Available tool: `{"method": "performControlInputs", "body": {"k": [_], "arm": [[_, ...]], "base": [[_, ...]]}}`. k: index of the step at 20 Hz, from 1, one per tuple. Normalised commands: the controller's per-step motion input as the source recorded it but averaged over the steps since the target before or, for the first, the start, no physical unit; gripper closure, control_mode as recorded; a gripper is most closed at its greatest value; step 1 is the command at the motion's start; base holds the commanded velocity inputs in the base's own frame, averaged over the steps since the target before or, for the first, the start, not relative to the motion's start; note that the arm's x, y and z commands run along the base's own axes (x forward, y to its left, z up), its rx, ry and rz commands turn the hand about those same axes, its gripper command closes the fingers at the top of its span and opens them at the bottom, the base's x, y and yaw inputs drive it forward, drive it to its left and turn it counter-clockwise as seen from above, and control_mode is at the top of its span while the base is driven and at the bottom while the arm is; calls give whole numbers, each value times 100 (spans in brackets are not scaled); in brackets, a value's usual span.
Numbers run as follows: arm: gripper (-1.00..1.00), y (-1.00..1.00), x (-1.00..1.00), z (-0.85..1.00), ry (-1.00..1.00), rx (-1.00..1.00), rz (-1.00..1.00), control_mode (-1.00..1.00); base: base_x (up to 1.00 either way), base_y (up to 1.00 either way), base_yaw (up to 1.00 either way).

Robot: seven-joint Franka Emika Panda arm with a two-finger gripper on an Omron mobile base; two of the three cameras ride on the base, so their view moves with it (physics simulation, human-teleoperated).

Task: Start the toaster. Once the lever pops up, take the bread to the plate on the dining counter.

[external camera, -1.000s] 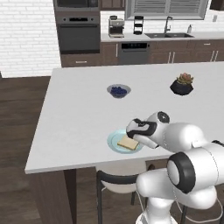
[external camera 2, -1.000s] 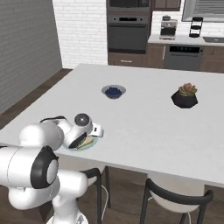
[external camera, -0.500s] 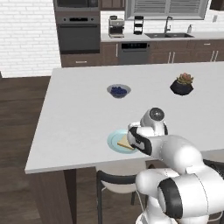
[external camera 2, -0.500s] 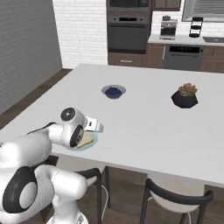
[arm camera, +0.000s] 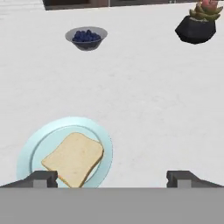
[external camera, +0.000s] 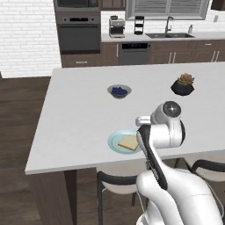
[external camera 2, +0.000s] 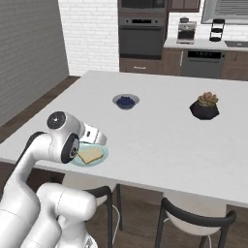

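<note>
The bread (arm camera: 74,158) lies flat on the pale blue-green plate (arm camera: 30,146), near the front edge of the dining counter (arm camera: 144,100). My gripper (arm camera: 111,177) is open with nothing between its fingertips (arm camera: 43,178); it hovers above the counter, just right of the plate and a little back from it. In the left base view the bread (external camera: 128,142) and plate (external camera: 115,141) sit just left of my raised hand. From the right, the bread (external camera 2: 91,155) rests on the plate (external camera 2: 102,154) beside my wrist. The toaster is out of view.
A pale grey bowl of dark-blue berries (external camera: 119,91) (arm camera: 86,37) stands mid-counter, beyond the plate. A potted succulent in a black pot (external camera: 183,84) (external camera 2: 205,105) sits further right. Stools (external camera: 116,184) (external camera 2: 193,220) stand under the counter's front edge. Oven and worktop line the back wall.
My hand has risen and drawn back from just over the plate. The bread stays lying on the plate, and the jaws remain wide.
</note>
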Motion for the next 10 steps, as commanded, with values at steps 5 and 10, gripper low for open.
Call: {"method": "performControlInputs", "body": {"k": [5,10], "arm": [[-100,0,-85,100,10,10,-16,-100],[-100,-5,-100,97,23,12,-16,-100]], "base": [[0,0,0],[0,0,0]]}}
